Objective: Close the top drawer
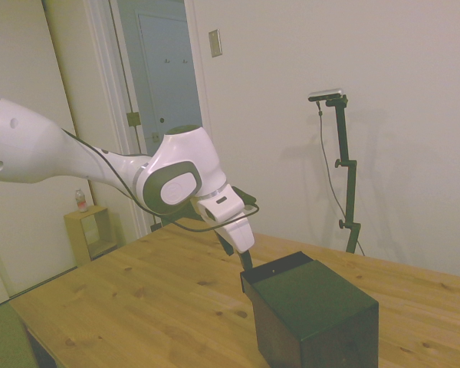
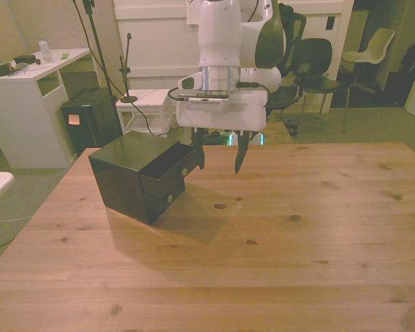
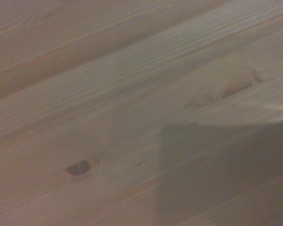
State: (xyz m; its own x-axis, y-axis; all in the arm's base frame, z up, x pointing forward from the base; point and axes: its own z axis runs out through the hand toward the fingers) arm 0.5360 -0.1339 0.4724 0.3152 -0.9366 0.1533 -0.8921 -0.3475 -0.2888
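A small glossy black cabinet (image 2: pixel 128 173) stands on the wooden table toward the front view's left. Its top drawer (image 2: pixel 168 171) is slid partly out toward the front view's right, with a small knob on its face. In the side view the top drawer (image 1: pixel 279 266) sticks out of the cabinet (image 1: pixel 314 314) on the arm's side. My gripper (image 2: pixel 220 158) hangs open just beyond the drawer front, fingers pointing down, holding nothing. One fingertip (image 2: pixel 200 160) is right beside the drawer's face; I cannot tell if it touches. The wrist view shows only table boards (image 3: pixel 108 103) and a shadow.
Bare wooden table (image 2: pixel 283 228) stretches across the front view's right and near side. Off the table, a white desk (image 2: pixel 28 90) and a black box (image 2: pixel 90 117) stand at the front view's left, with chairs (image 2: pixel 318 62) behind.
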